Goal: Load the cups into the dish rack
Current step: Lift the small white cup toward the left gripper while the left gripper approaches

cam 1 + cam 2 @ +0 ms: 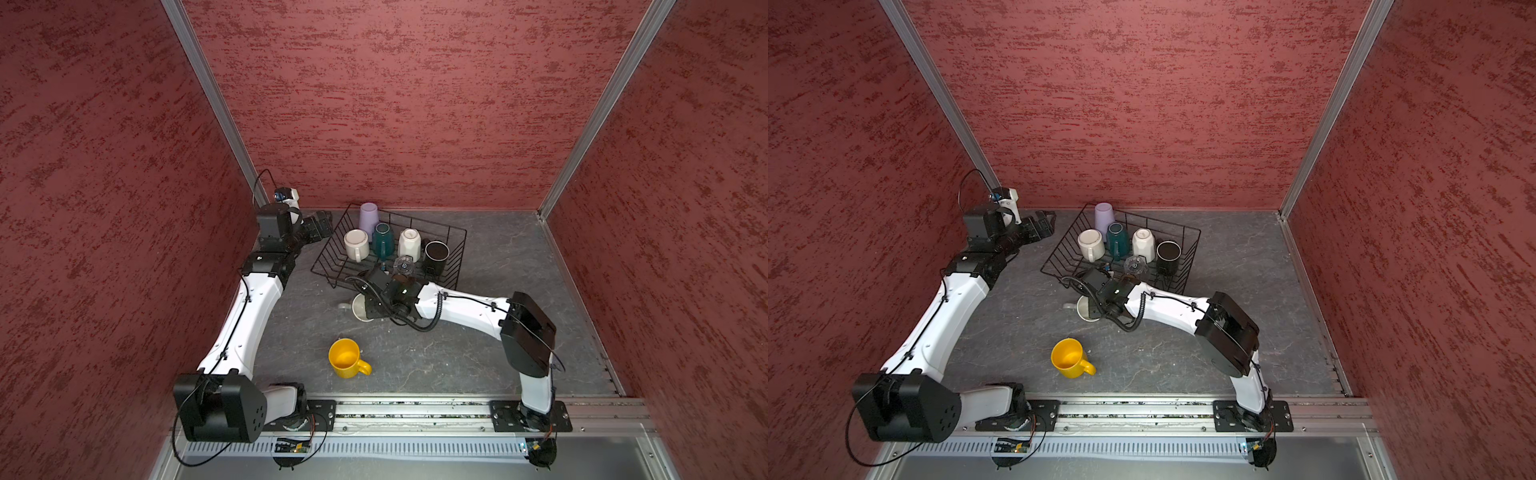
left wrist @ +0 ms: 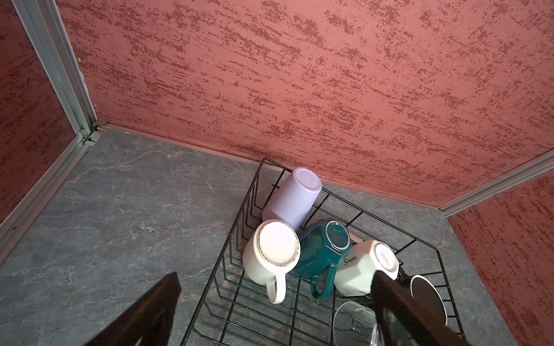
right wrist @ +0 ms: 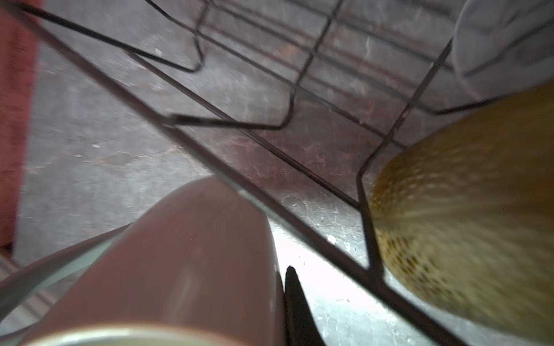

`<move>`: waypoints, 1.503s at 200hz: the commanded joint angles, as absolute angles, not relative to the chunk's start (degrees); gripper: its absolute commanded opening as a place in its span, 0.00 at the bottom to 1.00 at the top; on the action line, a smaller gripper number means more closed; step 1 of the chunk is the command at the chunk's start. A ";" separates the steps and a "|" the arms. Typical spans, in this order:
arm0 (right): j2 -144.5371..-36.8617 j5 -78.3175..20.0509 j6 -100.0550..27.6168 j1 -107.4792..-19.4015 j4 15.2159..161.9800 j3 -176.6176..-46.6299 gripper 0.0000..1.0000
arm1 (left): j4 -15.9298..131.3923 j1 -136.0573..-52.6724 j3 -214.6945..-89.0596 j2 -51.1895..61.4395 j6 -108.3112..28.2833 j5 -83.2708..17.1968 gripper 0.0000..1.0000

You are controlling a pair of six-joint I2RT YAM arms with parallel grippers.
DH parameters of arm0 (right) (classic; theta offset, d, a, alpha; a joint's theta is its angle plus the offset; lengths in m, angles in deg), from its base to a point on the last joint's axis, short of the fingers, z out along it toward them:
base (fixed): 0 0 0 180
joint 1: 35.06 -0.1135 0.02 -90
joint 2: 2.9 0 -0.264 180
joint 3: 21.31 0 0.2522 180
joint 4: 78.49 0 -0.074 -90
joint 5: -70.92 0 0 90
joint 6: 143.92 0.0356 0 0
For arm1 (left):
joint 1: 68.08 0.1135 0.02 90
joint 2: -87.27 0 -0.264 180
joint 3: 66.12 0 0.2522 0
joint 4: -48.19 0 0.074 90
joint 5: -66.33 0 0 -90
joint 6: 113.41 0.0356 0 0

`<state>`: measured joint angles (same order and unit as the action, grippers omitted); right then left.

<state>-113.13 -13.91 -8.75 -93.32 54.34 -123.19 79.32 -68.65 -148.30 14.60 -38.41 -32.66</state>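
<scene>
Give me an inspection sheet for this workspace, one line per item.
Surface: grey marbled table, no spills seen.
Job's things: dish rack holds lavender tumbler, white mug, teal mug, faceted mug, black mug, clear glass; amber glass by its near rim; grey mug and yellow mug outside.
Clutter: nothing seen.
Grippers: left gripper open, empty, beside rack; right gripper shut on grey mug's wall.
Cables: corrugated cable loops off right wrist.
Surroundings: red textured walls, aluminium posts.
</scene>
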 commanded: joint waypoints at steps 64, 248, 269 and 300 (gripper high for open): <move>-92.59 -27.83 -7.51 -87.54 75.22 -109.69 0.00 | 60.51 -63.31 -143.29 18.97 -44.14 -52.33 0.99; -83.02 -69.60 4.89 -62.19 103.42 -93.17 0.00 | -18.83 -73.22 -137.00 -2.56 -54.05 -101.40 0.92; -83.97 -70.27 5.32 -62.22 104.25 -93.27 0.00 | -18.31 -75.56 -139.17 -4.09 -53.21 -105.32 0.89; -84.85 -70.82 5.77 -62.21 104.99 -93.61 0.00 | -17.81 -78.05 -141.17 -5.93 -53.20 -107.79 0.86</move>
<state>-85.03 -68.05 4.67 -62.43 99.93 -90.51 -16.18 -76.63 -139.45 -4.61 -53.58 -103.39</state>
